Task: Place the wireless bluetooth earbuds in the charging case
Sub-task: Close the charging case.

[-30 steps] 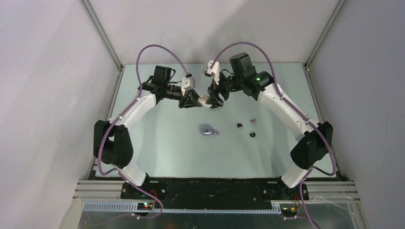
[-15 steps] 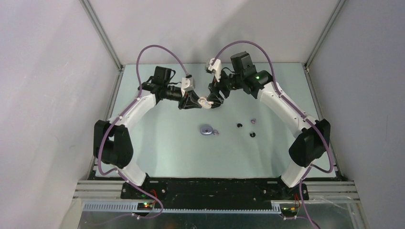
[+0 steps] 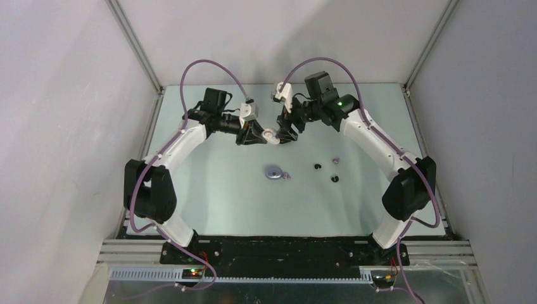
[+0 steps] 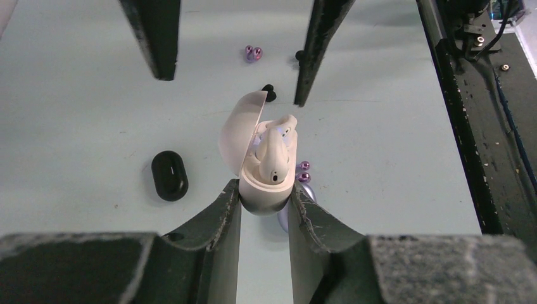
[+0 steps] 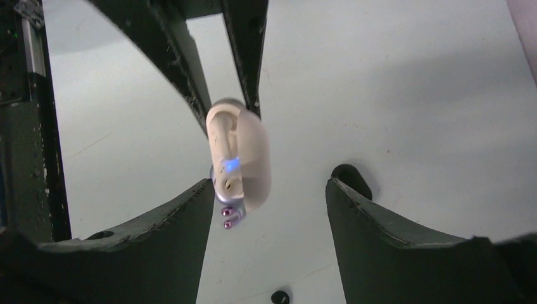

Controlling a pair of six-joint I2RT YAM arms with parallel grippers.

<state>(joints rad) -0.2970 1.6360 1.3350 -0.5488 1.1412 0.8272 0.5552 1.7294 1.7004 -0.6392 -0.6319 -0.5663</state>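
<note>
Open case [image 4: 263, 166] up in air over far middle of table [image 3: 215, 202], pinched in left gripper [image 4: 265, 193]. Bud [image 4: 276, 157] sits in it. Right gripper [image 3: 286, 131] just right of it. Oval case [image 3: 273, 172] on table, nearer. Bud pair [image 3: 286, 177] at its right side. Loose buds [image 3: 317, 166] further right.

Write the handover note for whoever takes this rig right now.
Left gripper: shut on the open white case.
Right gripper: open, empty, facing that case.
Done: one white earbud sits in the case, sticking up; seating unclear.
On the table: black earbuds, lavender earbuds, lavender case, black case.
To do: seat the loose earbuds in their cases.
</note>
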